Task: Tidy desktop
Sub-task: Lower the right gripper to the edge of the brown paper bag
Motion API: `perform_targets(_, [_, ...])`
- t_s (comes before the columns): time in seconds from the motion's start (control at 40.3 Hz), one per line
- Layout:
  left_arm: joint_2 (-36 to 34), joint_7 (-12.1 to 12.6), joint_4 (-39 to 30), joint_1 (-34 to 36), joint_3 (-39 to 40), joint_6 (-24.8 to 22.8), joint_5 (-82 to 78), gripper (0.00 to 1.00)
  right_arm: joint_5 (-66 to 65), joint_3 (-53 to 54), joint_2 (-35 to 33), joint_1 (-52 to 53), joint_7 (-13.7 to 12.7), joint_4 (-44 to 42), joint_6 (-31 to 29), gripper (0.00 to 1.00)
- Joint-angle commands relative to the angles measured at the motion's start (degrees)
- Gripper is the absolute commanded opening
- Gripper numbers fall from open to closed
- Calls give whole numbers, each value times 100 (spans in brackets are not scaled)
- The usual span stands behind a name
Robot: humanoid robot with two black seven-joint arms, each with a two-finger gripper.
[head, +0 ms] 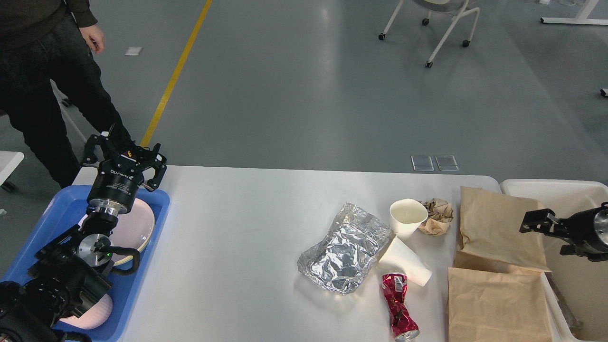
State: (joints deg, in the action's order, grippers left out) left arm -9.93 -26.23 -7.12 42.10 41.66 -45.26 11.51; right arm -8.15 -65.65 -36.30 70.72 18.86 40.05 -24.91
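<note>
A white desktop (pixel 237 247) holds crinkled silver foil (pixel 344 247), two white paper cups (pixel 407 217), a crushed red can (pixel 398 306) and plain brown paper bags (pixel 496 228). A blue tray (pixel 142 266) carries pale pink plates (pixel 137 225). A cream bin (pixel 551 187) sits beside the bags.
</note>
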Motion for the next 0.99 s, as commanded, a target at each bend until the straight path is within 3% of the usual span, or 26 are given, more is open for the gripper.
perform_targets(0.0, [0, 4, 0, 0, 0, 0, 0, 96, 6, 148, -26, -58, -5, -6, 65, 100])
perform_targets(0.149, [0, 4, 0, 0, 0, 0, 0, 96, -3, 307, 9, -400, -5, -50, 584, 100])
perform_targets(0.621, [0, -5, 0, 9, 0, 0, 0, 96, -3, 456, 9, -779, -5, -94, 918, 100])
perform_targets(0.77, [0, 4, 0, 9, 0, 0, 0, 96, -3, 465, 9, -893, -5, -94, 927, 84])
perform_targets(0.969, [0, 4, 0, 0, 0, 0, 0, 96, -3, 465, 18, -919, -14, -94, 936, 83])
